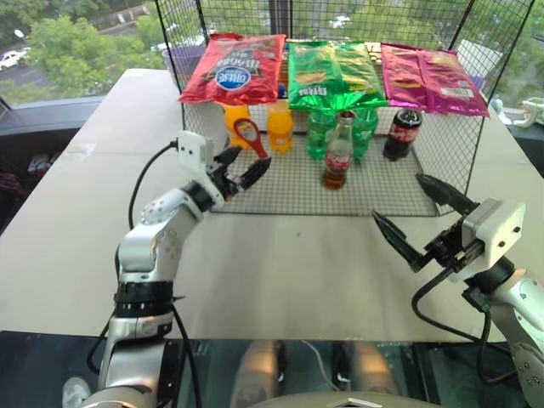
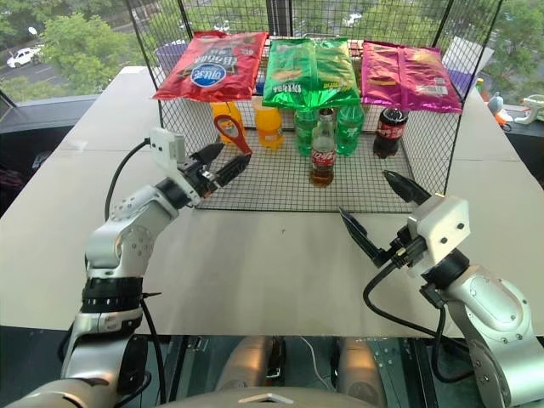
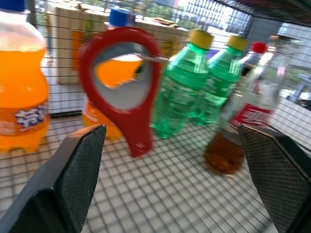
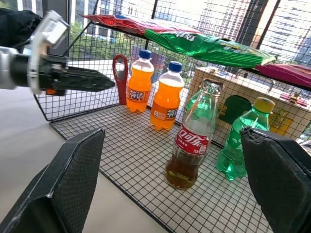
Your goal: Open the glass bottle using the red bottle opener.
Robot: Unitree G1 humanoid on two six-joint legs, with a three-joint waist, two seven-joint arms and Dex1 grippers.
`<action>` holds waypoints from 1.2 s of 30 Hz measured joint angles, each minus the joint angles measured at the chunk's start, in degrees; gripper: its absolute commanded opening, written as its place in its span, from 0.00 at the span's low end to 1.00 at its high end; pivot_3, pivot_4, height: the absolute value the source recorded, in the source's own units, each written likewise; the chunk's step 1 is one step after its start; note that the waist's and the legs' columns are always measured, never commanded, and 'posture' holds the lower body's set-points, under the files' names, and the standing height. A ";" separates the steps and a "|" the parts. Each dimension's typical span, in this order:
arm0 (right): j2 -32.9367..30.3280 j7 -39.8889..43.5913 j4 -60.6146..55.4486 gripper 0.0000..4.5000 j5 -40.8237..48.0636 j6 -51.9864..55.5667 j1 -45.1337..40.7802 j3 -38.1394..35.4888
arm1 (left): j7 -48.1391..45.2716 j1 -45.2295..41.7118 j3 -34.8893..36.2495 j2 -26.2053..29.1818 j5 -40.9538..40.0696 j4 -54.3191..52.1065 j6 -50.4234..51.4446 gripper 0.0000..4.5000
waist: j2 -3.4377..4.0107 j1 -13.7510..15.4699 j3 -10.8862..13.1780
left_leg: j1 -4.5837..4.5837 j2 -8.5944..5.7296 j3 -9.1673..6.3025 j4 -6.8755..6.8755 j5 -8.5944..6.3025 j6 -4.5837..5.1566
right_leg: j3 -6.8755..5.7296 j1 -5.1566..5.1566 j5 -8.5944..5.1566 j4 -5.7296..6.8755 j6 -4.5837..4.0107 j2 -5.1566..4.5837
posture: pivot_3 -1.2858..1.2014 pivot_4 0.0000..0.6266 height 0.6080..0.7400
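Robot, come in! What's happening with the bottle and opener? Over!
Both grippers open, empty. Left gripper near red bottle opener. Glass bottle upright, untouched. Nothing blocking.

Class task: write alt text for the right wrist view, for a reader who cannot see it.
A glass bottle of cola stands on a wire shelf between the open right gripper's fingers. Behind are two orange soda bottles, a red bottle opener and the open left gripper.

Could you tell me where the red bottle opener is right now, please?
The red bottle opener hangs from a hook at the left of the wire shelf, in front of the orange soda bottles, just beyond the open left gripper.
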 measured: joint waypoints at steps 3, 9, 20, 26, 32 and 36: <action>-0.70 0.11 -1.87 1.00 0.60 0.12 1.09 0.01 | -0.33 -2.18 -0.07 -0.09 1.45 2.73 -0.76 0.99 | -0.03 0.01 0.02 | -0.02 0.00 -0.02 0.00 0.00 0.00 | -0.02 0.00 0.04 0.00 0.07 0.00 | 0.52 0.24 1.00; -1.62 -0.17 -3.34 1.00 1.12 0.72 2.95 -0.41 | -1.20 -2.55 -0.11 -0.79 2.71 4.69 -1.70 0.99 | -0.08 0.00 0.04 | 0.00 -0.01 -0.04 0.01 0.00 0.00 | -0.02 0.01 0.03 0.00 0.05 0.00 | 0.52 0.24 1.00; -1.79 -0.15 -3.49 1.00 1.32 0.81 3.60 -1.30 | -2.38 -3.34 0.00 -0.65 4.09 6.66 -3.43 0.99 | -0.11 0.03 0.05 | -0.01 0.00 -0.04 0.04 0.00 0.00 | -0.02 0.02 0.03 0.00 0.05 -0.01 | 0.52 0.24 1.00; -2.09 -0.09 -3.31 1.00 1.33 0.81 3.21 -1.37 | -2.41 -4.20 0.00 -0.72 4.83 7.18 -3.84 0.94 | -0.11 0.00 0.05 | 0.00 -0.01 -0.04 0.04 0.00 0.00 | -0.02 0.03 0.03 0.01 0.05 0.00 | 0.52 0.24 1.00; -2.14 -0.07 -2.99 1.00 1.22 0.75 3.14 -1.36 | -3.39 -6.01 0.01 -0.72 5.45 9.12 -5.04 0.52 | -0.12 0.01 0.05 | -0.01 -0.01 -0.03 0.06 0.00 0.01 | -0.02 0.03 0.04 0.01 0.07 -0.01 | 0.52 0.24 1.00; -2.13 -0.09 -2.99 1.00 0.97 0.71 3.15 -1.35 | -4.11 -6.26 -0.01 -0.78 5.97 10.33 -5.85 0.52 | -0.12 0.01 0.05 | -0.01 -0.01 -0.05 0.06 0.00 0.00 | -0.03 0.03 0.06 0.01 0.10 0.00 | 0.52 0.24 1.00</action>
